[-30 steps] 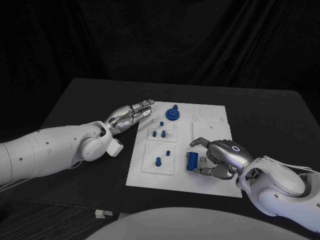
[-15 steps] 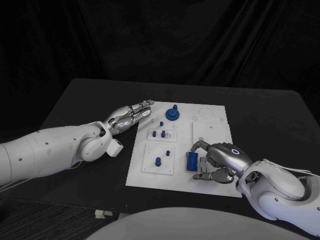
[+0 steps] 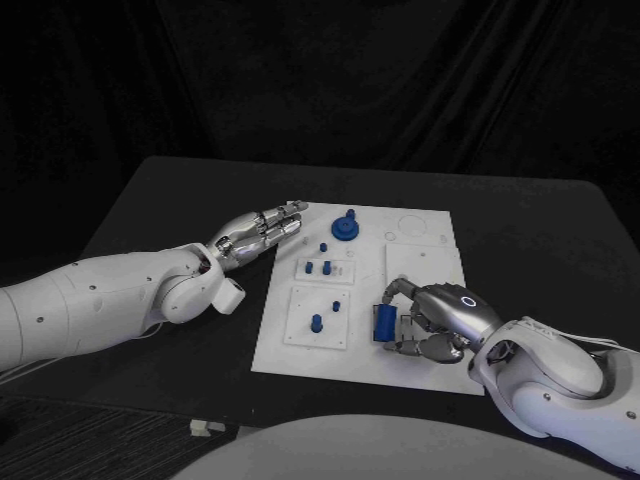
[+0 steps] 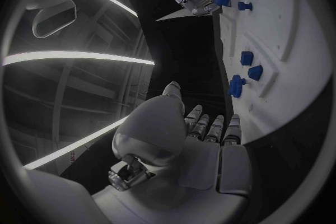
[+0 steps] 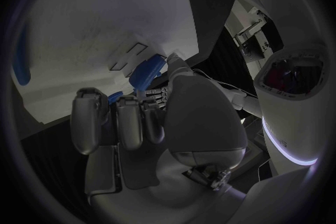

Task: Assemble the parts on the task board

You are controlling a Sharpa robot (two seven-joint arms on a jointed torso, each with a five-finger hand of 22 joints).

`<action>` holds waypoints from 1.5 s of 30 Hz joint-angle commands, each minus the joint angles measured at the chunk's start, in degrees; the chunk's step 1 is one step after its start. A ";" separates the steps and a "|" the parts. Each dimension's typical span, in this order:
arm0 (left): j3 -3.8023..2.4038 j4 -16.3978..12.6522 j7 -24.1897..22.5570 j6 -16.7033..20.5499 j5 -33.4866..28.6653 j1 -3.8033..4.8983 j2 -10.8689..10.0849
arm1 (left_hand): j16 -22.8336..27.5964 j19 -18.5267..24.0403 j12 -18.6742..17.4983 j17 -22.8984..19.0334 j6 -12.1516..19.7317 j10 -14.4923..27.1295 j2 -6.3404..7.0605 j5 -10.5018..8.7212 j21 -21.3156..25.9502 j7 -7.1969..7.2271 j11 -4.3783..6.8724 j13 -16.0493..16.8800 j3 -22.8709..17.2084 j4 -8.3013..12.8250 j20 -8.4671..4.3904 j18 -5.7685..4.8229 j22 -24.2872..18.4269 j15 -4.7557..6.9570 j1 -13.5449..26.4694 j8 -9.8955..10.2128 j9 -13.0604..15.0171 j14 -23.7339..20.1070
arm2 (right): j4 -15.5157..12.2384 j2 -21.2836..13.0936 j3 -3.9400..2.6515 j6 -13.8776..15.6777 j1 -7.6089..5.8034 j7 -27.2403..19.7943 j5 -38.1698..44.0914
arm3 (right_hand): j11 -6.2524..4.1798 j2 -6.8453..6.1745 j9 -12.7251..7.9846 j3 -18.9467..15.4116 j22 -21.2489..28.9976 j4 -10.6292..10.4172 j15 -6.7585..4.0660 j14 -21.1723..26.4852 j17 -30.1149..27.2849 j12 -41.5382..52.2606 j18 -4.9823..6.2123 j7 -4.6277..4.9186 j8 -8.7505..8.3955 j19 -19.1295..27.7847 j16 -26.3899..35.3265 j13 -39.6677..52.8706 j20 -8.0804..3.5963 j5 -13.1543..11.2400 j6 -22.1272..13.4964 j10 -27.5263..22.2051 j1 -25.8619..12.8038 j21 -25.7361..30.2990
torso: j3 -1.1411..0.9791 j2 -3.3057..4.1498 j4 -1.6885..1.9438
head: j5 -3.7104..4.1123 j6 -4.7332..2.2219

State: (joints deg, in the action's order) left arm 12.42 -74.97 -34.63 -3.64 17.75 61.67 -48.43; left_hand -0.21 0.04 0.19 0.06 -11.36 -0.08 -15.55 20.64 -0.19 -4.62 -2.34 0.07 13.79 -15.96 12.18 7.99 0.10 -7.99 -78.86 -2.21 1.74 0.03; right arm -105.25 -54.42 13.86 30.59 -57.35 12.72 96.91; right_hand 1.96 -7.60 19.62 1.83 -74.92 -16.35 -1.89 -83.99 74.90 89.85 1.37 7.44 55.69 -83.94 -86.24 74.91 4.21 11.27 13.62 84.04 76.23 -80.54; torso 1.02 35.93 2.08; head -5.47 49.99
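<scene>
left hand [image 3: 260, 231] is held above the worktop [image 3: 147, 230], fingers straight and together, tips just at the task board [image 3: 421, 370] edge, holding nothing; left wrist view [image 4: 203, 129] shows the same. Just past its fingertips on the board: round blue part with a peg [image 3: 345, 228] standing at the far end, looks seated. Nearer, beside that hand's wrist side, two small blue pegs [image 3: 317, 267] stand in a recessed plate, and two more blue pegs, one small and one larger, in the next plate toward the robot. Those look placed, though I can't tell if they're fully home. Remaining work, as I judge it: the long blue bar [image 3: 384, 322], upright-ish on the board's near half, right against the right hand [image 3: 438, 322]. That hand is curled over it from the side, fingers bent around the bar's upper end and lower side, so I read it as grasping the bar, contact partly hidden by the knuckles; right wrist view shows a blue part [image 5: 145, 70] just beyond the fingertips [image 5: 129, 117]. Rough progress: most small parts in, bar still in hand, far-right slots on the board look unfilled
</scene>
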 commanded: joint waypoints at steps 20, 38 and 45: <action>-0.05 -0.12 -0.05 -1.29 -0.30 -0.20 0.14 | 0.21 -0.19 -0.19 -0.06 -0.75 0.08 -0.45 0.46 0.05 -0.40 -0.52 -0.07 -0.45 0.12 0.72 0.38 0.18 -0.67 -0.20 -0.30 0.12 -0.03 | 0.57 1.12 0.09 -1.63 0.67 4.12 2.60 | 0.10 -0.09 1.33 0.28 -11.58 0.18 0.04 -3.56 6.02 0.15 1.27 0.15 2.18 -0.95 0.65 15.09 0.17 2.31 -3.43 5.96 2.26 1.10 | 0.01 -0.14 -0.02 | 0.00 0.01; -0.06 -0.23 0.19 -1.36 -0.30 -0.25 0.13 | 0.21 -0.24 -0.19 -0.06 -0.90 0.08 -0.46 0.54 0.00 -0.52 -0.63 -0.07 -0.57 0.24 0.88 0.37 0.25 -0.84 -0.30 -0.34 0.13 -0.03 | 0.60 0.99 0.09 1.83 0.70 2.13 2.62 | -0.35 2.66 0.16 2.78 -11.93 0.36 -0.36 -3.85 6.72 0.15 1.02 -0.27 1.19 -1.55 0.26 15.09 -0.21 26.43 3.26 5.96 0.72 0.12 | 0.03 0.02 0.01 | 0.10 0.01; -0.06 -0.24 0.30 -1.39 -0.30 -0.26 0.17 | 0.21 -0.25 -0.19 -0.06 -0.91 0.08 -0.48 0.58 -0.01 -0.53 -0.65 -0.07 -0.61 0.27 0.91 0.37 0.27 -0.87 -0.33 -0.34 0.13 -0.03 | 0.49 0.89 0.09 1.72 0.70 1.66 2.62 | -0.37 3.00 -0.38 4.01 -11.95 -0.03 -0.38 -3.84 6.70 0.15 1.00 -0.26 0.18 -1.57 0.26 15.09 -0.23 29.88 4.60 5.96 -0.88 0.06 | 0.00 0.02 0.02 | -0.01 0.01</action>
State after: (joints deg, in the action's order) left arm 12.42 -75.06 -33.83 -4.37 17.75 61.47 -48.36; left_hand -0.21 -0.17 0.19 0.10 -11.98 0.14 -15.78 20.85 -0.19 -5.23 -2.55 0.06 13.47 -15.64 12.80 7.99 0.28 -8.41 -79.09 -2.21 1.80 0.02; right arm -104.65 -53.41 14.04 30.90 -56.72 14.72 99.07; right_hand 1.96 -5.17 19.22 4.00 -74.95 -14.68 -1.89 -83.99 74.91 89.85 2.26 7.62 55.94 -83.94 -85.86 74.95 4.20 40.85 12.97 84.04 76.16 -80.15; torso 1.04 35.94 2.07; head -5.46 49.99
